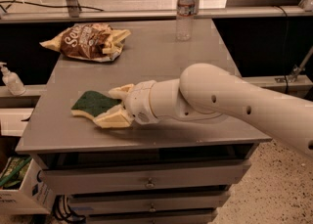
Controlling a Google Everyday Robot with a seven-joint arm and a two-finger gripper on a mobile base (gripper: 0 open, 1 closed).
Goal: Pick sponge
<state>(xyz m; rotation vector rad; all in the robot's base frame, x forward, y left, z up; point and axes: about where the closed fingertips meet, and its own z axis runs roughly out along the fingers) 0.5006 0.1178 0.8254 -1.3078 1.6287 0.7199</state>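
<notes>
The sponge (92, 102), dark green on top with a pale yellow layer below, lies flat on the grey table (161, 61) near its front left. My gripper (114, 105) reaches in from the right at table height. Its two cream fingers are spread open: one finger (120, 91) lies behind the sponge's right end and the other (111, 119) in front of it. The sponge's right end sits between them. The fingers have not closed on it.
A brown and yellow snack bag (90, 42) lies at the table's back left. A clear water bottle (185, 10) stands at the back right. A soap dispenser (11, 78) stands on a ledge to the left. Drawers (146, 181) sit under the table.
</notes>
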